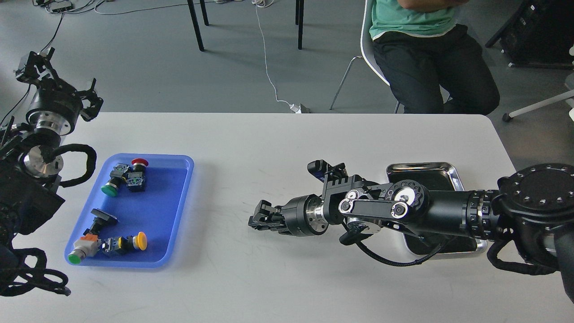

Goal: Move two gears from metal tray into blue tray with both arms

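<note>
Jaws of the left gripper wide open, those of the right mostly closed.

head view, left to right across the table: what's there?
Left hand raised at the far-left edge → blue tray holding push-button switches → bare white table → right hand, pointing left over the table → metal tray, mostly covered by the right arm. No gears can be made out.
</note>
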You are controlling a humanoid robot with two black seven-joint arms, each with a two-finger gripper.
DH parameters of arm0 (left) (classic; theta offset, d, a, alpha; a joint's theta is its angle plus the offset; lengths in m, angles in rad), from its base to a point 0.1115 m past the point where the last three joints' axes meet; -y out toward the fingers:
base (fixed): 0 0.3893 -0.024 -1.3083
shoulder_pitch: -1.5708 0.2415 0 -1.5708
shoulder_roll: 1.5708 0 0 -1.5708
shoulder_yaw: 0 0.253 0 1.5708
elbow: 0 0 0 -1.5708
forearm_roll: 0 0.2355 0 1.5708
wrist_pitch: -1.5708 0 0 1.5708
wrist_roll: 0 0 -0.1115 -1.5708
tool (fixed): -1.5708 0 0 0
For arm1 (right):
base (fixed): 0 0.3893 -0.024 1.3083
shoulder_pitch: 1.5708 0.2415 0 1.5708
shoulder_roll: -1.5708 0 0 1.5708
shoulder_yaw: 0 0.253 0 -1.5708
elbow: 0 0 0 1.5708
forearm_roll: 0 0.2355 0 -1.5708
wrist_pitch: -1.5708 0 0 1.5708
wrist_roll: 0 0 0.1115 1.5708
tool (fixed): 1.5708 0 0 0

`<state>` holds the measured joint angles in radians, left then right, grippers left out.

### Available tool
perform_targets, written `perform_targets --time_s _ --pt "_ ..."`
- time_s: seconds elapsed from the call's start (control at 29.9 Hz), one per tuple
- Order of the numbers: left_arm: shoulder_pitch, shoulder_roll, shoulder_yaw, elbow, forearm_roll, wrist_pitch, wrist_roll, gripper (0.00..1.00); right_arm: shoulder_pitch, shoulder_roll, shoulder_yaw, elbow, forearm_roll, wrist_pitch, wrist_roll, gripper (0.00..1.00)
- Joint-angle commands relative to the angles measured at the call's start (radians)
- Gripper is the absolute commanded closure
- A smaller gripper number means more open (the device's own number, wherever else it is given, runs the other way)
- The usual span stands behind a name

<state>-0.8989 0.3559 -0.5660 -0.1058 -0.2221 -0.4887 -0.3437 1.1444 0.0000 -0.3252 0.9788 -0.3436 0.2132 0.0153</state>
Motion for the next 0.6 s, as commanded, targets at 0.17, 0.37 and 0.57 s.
perform_targets --time_s 0.17,0.37,0.57 --pt "0.002 0.001 0.0 0.0 0.001 0.0 -0.001 0.01 0.0 0.0 -0.002 -0.003 0.0 0.008 -0.028 0.64" --pt "0.006 0.001 0.0 0.0 0.0 0.0 -0.001 0.01 0.001 0.0 -0.003 -0.005 0.0 0.008 -0.028 0.5" --pt "0.006 0.005 0.0 0.0 0.0 0.0 -0.001 0.01 0.037 0.0 -0.002 -0.015 0.014 0.006 -0.028 0.23"
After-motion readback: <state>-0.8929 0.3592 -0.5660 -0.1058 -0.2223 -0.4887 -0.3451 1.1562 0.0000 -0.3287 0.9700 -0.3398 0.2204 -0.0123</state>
